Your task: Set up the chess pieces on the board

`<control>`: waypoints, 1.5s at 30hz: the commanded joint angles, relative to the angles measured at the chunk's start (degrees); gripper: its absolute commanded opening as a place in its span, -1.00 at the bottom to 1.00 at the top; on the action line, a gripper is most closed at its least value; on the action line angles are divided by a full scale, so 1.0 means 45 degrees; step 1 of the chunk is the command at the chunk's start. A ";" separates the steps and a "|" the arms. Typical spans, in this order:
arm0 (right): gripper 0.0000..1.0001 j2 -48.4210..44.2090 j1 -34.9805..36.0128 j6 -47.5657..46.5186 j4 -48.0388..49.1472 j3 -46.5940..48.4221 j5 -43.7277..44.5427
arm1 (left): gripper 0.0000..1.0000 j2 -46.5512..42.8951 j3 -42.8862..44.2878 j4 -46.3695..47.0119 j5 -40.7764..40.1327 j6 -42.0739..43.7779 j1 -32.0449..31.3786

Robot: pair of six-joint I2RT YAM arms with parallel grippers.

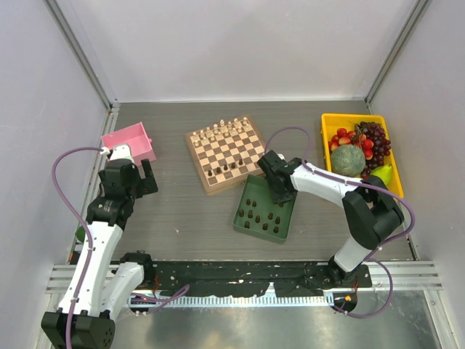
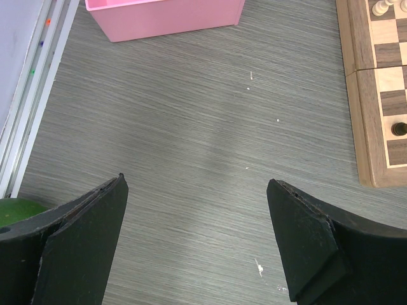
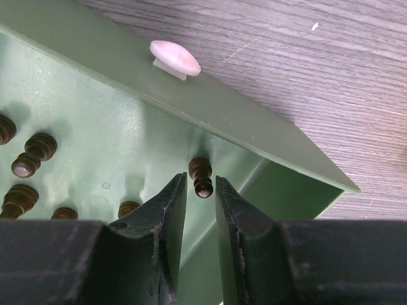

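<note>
Right gripper (image 3: pixel 200 190) down in far right corner of green tray (image 3: pixel 127 76). Jaws nearly closed either side of one dark pawn (image 3: pixel 202 175); contact unclear, cannot tell if clamped. Other chess pieces (image 1: pixel 259 216) stand across tray floor, a few more along near edge of board (image 1: pixel 225 154). Left gripper (image 2: pixel 197 183) spread wide, empty, over table (image 2: pixel 191 114) toward its left edge.

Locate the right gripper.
The right gripper sits right of centre in the top view, in the green tray's far right corner by the board, flanking one chess piece.
</note>
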 commanded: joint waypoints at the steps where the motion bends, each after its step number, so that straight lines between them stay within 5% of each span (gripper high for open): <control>1: -0.39 0.0103 0.0080 -0.0124 -0.0025 -0.0006 0.0185 | 0.98 -0.0042 0.0149 0.0320 0.0115 0.0130 0.0061; 11: -0.52 -0.0345 0.0061 0.0012 0.0249 -0.0143 0.0087 | 0.98 0.0017 0.0169 0.0320 0.0174 0.0130 0.0061; 20: -0.43 0.0123 0.0061 -0.0047 0.0190 -0.0103 -0.0128 | 0.98 0.0017 0.0169 0.0339 0.0174 0.0130 0.0080; 27: -0.76 -0.0890 0.0061 -0.0105 -0.0140 0.0423 -0.0440 | 0.98 0.0075 0.0169 0.0320 0.0213 0.0130 0.0080; 35: -0.73 -0.2104 0.0080 -0.0690 -0.0768 0.3136 -0.0948 | 0.98 0.0075 0.0188 0.0339 0.0213 0.0150 0.0080; 45: -0.70 0.2577 -0.0017 -0.1414 -0.0690 0.8231 -0.0069 | 0.98 0.0017 0.0149 0.0339 0.0233 0.0150 0.0080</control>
